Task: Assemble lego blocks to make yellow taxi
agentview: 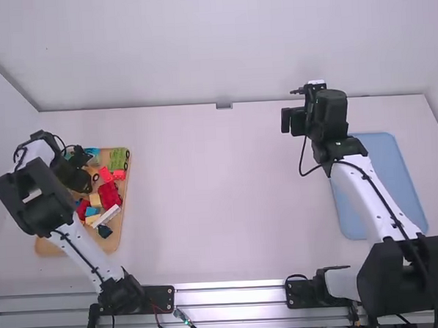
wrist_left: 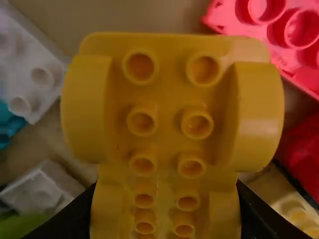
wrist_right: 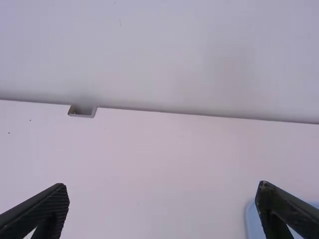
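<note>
The left gripper (agentview: 76,175) gripped a studded yellow plastic block with rounded side arches (wrist_left: 169,109) above the tan tray (agentview: 47,247) of bricks; the right gripper (agentview: 326,110), fingers spread wide, hung near the rectangular blue tray (agentview: 387,166)

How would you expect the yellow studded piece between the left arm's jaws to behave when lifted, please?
The yellow studded piece is probably stiff, since its studs and raised sides look like moulded plastic. Its smooth, glossy surface may make it a little slippery. It might tip, as much of it reaches beyond the jaws.
</note>
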You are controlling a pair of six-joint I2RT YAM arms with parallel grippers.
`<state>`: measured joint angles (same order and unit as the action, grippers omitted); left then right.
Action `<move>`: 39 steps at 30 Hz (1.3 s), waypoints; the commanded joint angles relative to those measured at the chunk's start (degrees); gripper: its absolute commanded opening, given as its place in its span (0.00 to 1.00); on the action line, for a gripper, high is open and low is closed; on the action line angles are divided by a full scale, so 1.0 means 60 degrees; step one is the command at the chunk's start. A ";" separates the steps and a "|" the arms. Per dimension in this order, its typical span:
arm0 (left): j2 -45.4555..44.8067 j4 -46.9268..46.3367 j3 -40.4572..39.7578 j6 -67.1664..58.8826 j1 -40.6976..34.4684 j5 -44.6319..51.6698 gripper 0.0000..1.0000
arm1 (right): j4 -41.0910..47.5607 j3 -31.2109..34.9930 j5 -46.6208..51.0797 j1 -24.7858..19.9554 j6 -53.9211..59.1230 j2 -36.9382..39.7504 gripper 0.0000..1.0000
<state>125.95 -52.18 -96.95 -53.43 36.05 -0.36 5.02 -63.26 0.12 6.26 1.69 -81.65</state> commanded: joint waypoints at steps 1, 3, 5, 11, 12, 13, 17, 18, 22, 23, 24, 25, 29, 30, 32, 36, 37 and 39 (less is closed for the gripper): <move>-0.0211 -0.0404 -0.0860 0.0852 -0.0076 0.0386 0.34 | -0.0015 -0.0382 -0.0015 0.0018 -0.0069 -0.0102 0.99; -0.0390 -0.0670 -0.1155 0.1122 -0.0200 0.0499 0.32 | 0.0022 -0.0382 -0.0011 0.0022 -0.0066 -0.0102 0.99; -0.0678 -0.0831 -0.1257 0.1260 -0.0419 0.0641 0.33 | 0.0051 -0.0382 -0.0015 0.0022 -0.0069 -0.0102 0.99; -0.1716 -0.0514 -0.0637 0.0579 -0.1406 0.1545 0.25 | 0.0127 -0.0382 -0.0011 0.0022 -0.0066 -0.0102 0.99; -0.1825 -0.0459 -0.0543 0.0601 -0.1512 0.1552 0.25 | 0.0135 -0.0382 -0.0007 0.0033 -0.0066 -0.0102 0.99; -0.2189 -0.0361 -0.0233 0.0601 -0.1898 0.1581 0.23 | 0.0168 -0.0382 -0.0011 0.0018 -0.0066 -0.0102 0.99; -0.2659 -0.0426 0.0310 0.0576 -0.3195 0.1155 0.20 | 0.0273 -0.0382 -0.0011 0.0022 -0.0062 -0.0102 0.99; -0.2681 -0.0459 0.0404 0.0466 -0.3530 0.0976 0.21 | 0.0284 -0.0382 -0.0011 0.0025 -0.0058 -0.0102 0.99; -0.2688 -0.0554 0.0809 -0.0415 -0.5162 0.0678 0.21 | 0.0310 -0.0382 -0.0011 0.0011 -0.0036 -0.0102 0.99; -0.2688 -0.0474 0.0951 -0.0729 -0.5650 0.0736 0.20 | 0.0310 -0.0382 -0.0004 0.0011 -0.0036 -0.0102 0.99; -0.2688 -0.0324 0.1111 -0.1013 -0.6124 0.0736 0.20 | 0.0313 -0.0382 -0.0007 0.0011 -0.0036 -0.0102 0.99; -0.2688 -0.0124 0.1264 -0.1155 -0.6524 0.0703 0.20 | 0.0310 -0.0382 -0.0007 0.0011 -0.0036 -0.0102 0.99; -0.2688 0.0543 0.1916 -0.1559 -0.8255 0.0747 0.15 | 0.0310 -0.0382 -0.0011 0.0011 -0.0033 -0.0102 0.99; -0.2688 0.0594 0.1967 -0.1526 -0.8404 0.0758 0.16 | 0.0310 -0.0382 -0.0011 0.0011 -0.0033 -0.0102 0.99; -0.2667 0.0729 0.2255 -0.1504 -0.9158 0.0798 0.16 | 0.0313 -0.0382 -0.0007 0.0011 -0.0033 -0.0102 0.99; -0.2528 0.1217 0.2754 -0.1239 -1.0408 0.0980 0.14 | 0.0313 -0.0382 -0.0011 0.0011 -0.0036 -0.0102 0.99; -0.2528 0.1333 0.2863 -0.1049 -1.0652 0.0878 0.14 | 0.0317 -0.0382 -0.0007 0.0011 -0.0033 -0.0102 0.99; -0.2528 0.1432 0.3093 -0.0809 -1.1140 0.0645 0.13 | 0.0357 -0.0382 -0.0011 0.0011 -0.0033 -0.0102 0.99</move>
<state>110.61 -43.42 -79.72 -60.01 -28.97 4.23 7.07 -63.26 0.10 6.26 1.78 -81.65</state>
